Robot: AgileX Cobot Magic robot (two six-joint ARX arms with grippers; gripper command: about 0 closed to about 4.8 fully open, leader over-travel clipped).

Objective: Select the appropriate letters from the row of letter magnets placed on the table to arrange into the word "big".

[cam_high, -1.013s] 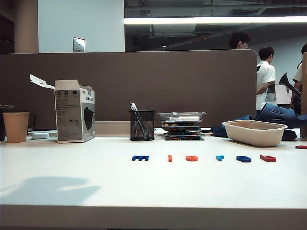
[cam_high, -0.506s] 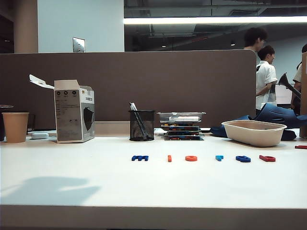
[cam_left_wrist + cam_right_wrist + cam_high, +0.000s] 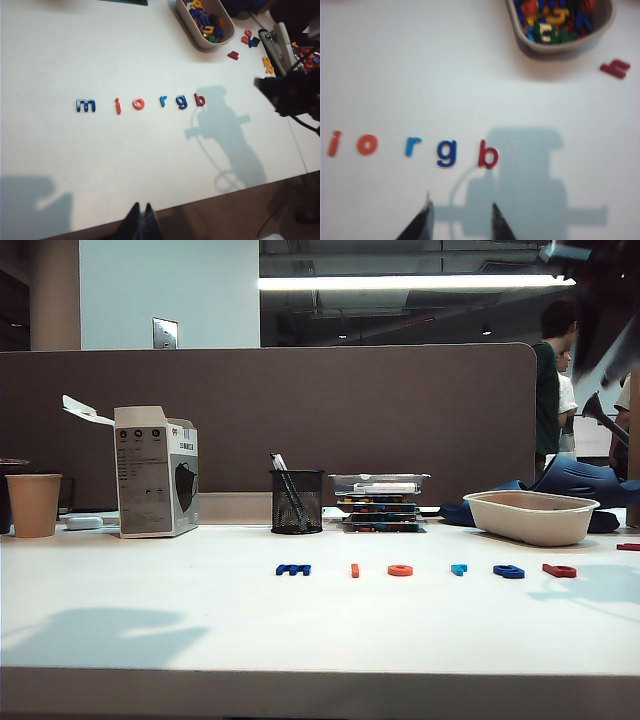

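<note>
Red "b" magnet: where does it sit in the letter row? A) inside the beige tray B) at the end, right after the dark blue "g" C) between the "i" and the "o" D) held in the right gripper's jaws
B: the red "b" lies flat on the table at the row's end, beside the dark blue "g"; the right gripper hangs above, jaws apart and empty.

Bare table (image 3: 200, 620) fronts the letters; tray (image 3: 530, 517) stands behind.
</note>
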